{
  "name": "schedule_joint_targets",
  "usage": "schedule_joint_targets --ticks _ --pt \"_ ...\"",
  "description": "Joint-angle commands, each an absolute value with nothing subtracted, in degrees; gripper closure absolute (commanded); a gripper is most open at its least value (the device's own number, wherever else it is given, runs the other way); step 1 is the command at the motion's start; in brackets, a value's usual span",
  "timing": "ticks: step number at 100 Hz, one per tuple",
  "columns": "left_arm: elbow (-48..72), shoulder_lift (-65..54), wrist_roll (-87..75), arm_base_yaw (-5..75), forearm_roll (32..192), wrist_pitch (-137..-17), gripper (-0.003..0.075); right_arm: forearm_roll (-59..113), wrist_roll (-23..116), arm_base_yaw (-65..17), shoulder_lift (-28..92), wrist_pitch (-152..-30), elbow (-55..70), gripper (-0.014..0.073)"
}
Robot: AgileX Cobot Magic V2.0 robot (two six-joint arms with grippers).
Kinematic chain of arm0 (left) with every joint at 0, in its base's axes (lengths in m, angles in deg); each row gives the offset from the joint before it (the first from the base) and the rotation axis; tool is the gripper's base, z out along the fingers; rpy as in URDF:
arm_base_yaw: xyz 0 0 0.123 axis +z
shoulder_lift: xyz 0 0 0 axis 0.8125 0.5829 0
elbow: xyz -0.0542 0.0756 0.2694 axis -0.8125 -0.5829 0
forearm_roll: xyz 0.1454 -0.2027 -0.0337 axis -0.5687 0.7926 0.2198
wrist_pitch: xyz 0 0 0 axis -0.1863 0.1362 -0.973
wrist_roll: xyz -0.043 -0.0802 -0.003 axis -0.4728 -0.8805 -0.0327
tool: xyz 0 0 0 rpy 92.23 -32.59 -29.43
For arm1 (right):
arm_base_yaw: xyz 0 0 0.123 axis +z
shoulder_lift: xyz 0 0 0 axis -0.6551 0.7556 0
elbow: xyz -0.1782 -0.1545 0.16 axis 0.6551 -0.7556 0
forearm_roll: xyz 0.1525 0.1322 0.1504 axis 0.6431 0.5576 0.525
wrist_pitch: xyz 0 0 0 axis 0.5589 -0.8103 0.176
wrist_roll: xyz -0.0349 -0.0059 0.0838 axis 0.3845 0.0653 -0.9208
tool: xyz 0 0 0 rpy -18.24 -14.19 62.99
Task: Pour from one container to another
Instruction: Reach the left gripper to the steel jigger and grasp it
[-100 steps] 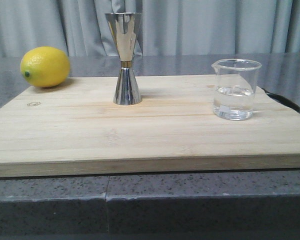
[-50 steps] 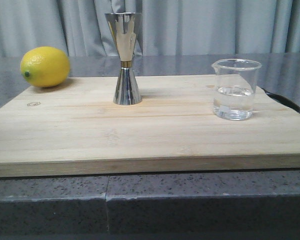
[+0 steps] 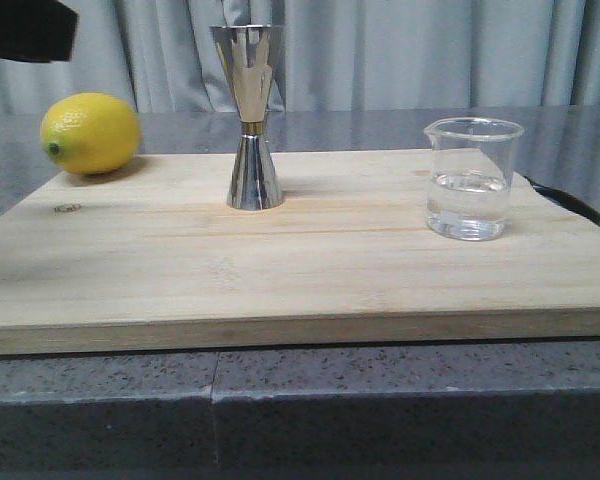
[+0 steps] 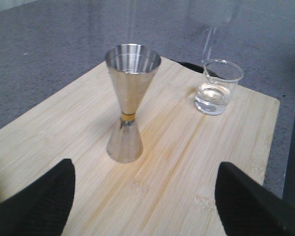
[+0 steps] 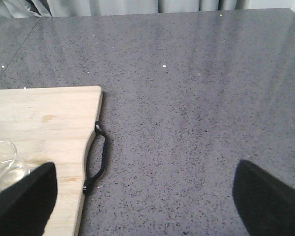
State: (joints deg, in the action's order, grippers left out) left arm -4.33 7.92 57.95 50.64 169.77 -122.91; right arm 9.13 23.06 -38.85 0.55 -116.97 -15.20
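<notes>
beaker [image 3: 471, 180] and jigger [image 3: 251, 118] both upright on the cutting board [image 3: 280, 270], well apart, neither held.
beaker part full of clear liquid near the board's right end; jigger mid-board, lemon [image 3: 89, 133] at the far left corner. left gripper [image 4: 145, 196] fingers spread wide above the board facing the jigger; dark shape top left in front view is probably that arm. right gripper [image 5: 145, 196] spread apart over the grey table [image 5: 201, 98].

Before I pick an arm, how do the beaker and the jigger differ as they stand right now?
The glass beaker is clear, short and cylindrical; the steel jigger is opaque, mirror-shiny, taller and pinched at a brass-coloured waist. The beaker holds clear liquid partway up; the jigger's upper cup looks empty in the left wrist view. The beaker stands toward the cutting board's right end, the jigger left of centre. Both stand upright, untouched.
</notes>
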Motion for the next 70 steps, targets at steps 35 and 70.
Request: schedule_joint_targets --ticks 35,70 --pt "-0.9 24.8 77.8 42.5 191.9 -130.1 0.0185 8.2 23.7 -39.1 1.3 -109.8 -13.1 -0.0041" --pt "9.0 33.7 77.8 38.0 191.9 -130.9 0.0185 8.2 23.7 -39.1 1.3 -109.6 -13.1 -0.0041"
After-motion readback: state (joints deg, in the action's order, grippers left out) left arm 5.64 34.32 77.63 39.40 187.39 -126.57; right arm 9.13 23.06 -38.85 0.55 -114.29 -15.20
